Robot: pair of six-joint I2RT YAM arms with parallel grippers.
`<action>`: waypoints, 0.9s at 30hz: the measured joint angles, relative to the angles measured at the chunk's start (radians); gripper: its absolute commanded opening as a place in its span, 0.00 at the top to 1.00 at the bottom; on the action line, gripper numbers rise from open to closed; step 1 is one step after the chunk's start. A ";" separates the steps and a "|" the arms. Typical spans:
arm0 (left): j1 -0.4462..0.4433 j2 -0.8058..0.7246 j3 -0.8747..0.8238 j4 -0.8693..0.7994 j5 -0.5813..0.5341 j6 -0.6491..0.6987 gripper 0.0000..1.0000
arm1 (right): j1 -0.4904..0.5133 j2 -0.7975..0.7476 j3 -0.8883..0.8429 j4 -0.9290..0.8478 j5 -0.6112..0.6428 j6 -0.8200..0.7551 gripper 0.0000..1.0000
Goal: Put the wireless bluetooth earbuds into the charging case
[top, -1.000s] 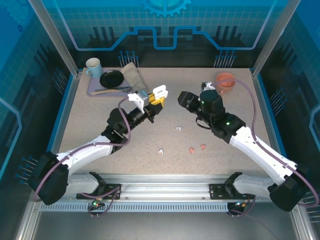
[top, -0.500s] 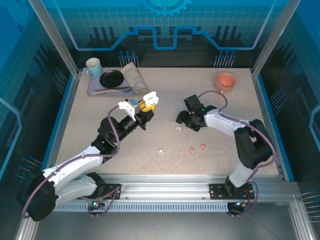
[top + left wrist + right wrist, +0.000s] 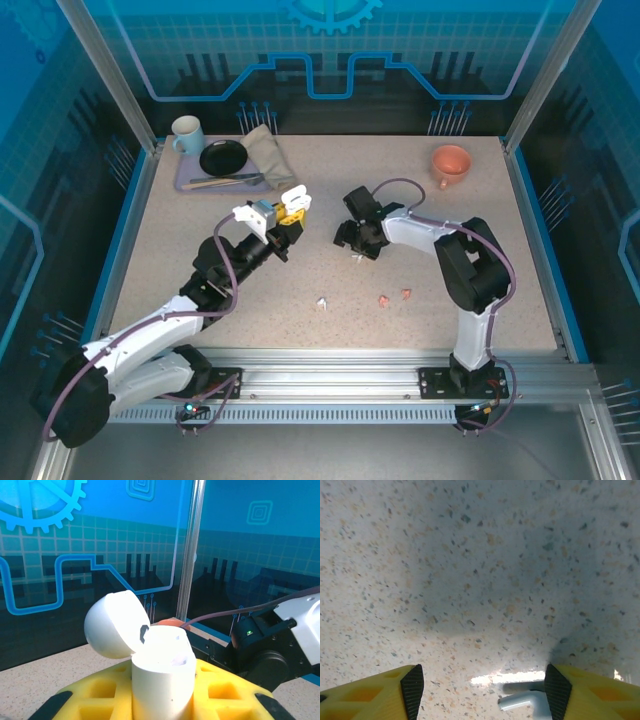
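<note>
Top external view shows the left pincer (image 3: pixel 287 213) raised above the desk (image 3: pixel 170 230) and closed on the white charging case (image 3: pixel 293 196). In the left wrist view the lid (image 3: pixel 115 625) of the case stands open. The inside is too bright to tell whether anything sits in it.

The right pincer (image 3: pixel 357 243) is low over the middle of the desk. In the right wrist view its yellow fingers (image 3: pixel 370 692) stand apart, and one white earbud (image 3: pixel 520 700) lies on the desk between them, nearer to one finger and not gripped.

I judge the task to be at its beginning. The case is ready, the first pick is not yet made, and a second white earbud (image 3: pixel 322 301) and two salmon-pink earbuds (image 3: pixel 384 298) wait on the desk nearer the arm bases.

All these small pieces lie well away from the desk edges. The tray (image 3: pixel 190 185) and the bowl (image 3: pixel 451 162) are at the far corners, so the space between the two arms is free for carrying.
</note>
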 measured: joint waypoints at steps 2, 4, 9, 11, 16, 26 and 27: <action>0.002 -0.001 0.000 0.000 0.000 0.000 1.00 | 0.005 0.000 0.000 -0.002 0.000 0.002 0.32; 0.003 -0.002 0.000 0.000 0.000 0.000 1.00 | 0.008 0.000 -0.004 0.008 0.000 0.001 0.32; 0.005 -0.002 0.000 0.000 0.000 0.000 1.00 | 0.015 -0.037 -0.034 0.008 0.026 0.001 0.31; 0.005 -0.002 0.000 0.001 0.000 -0.001 1.00 | 0.015 -0.061 -0.045 0.000 0.035 0.005 0.31; 0.005 -0.002 -0.006 0.005 0.000 -0.001 1.00 | 0.021 -0.098 -0.070 -0.010 0.045 0.020 0.31; 0.005 -0.001 -0.008 0.007 0.001 -0.001 1.00 | 0.071 -0.100 -0.095 -0.023 0.044 0.061 0.31; 0.005 -0.001 -0.008 0.007 0.000 -0.001 1.00 | 0.071 -0.097 -0.092 -0.025 0.044 0.061 0.31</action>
